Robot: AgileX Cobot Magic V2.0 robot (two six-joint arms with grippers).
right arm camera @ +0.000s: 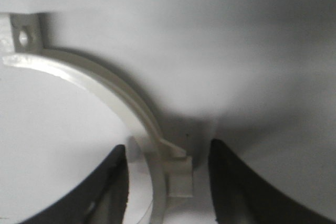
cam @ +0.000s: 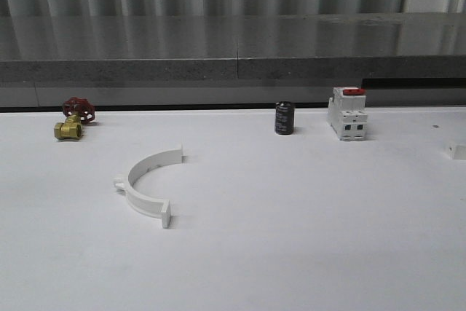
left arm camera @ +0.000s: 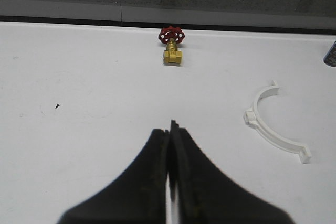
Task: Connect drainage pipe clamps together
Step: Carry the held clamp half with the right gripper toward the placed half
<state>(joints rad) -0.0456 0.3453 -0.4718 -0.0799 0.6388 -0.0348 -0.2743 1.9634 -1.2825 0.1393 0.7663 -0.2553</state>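
Clamp half (cam: 144, 180) laid mid-table, unobstructed. Second clamp half (right arm camera: 110, 98) straddled by parted right gripper (right arm camera: 168, 182), contact undeterminable. Left gripper (left arm camera: 170, 135) pressed closed, empty. Brass valve (cam: 73, 120), black cylinder (cam: 284, 118), white block (cam: 346, 113) ranged behind.

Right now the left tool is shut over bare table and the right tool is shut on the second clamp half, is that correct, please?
Not quite: the right tool is open, its fingers either side of the clamp half with gaps, as the right wrist view shows. The left tool is indeed shut over bare table.
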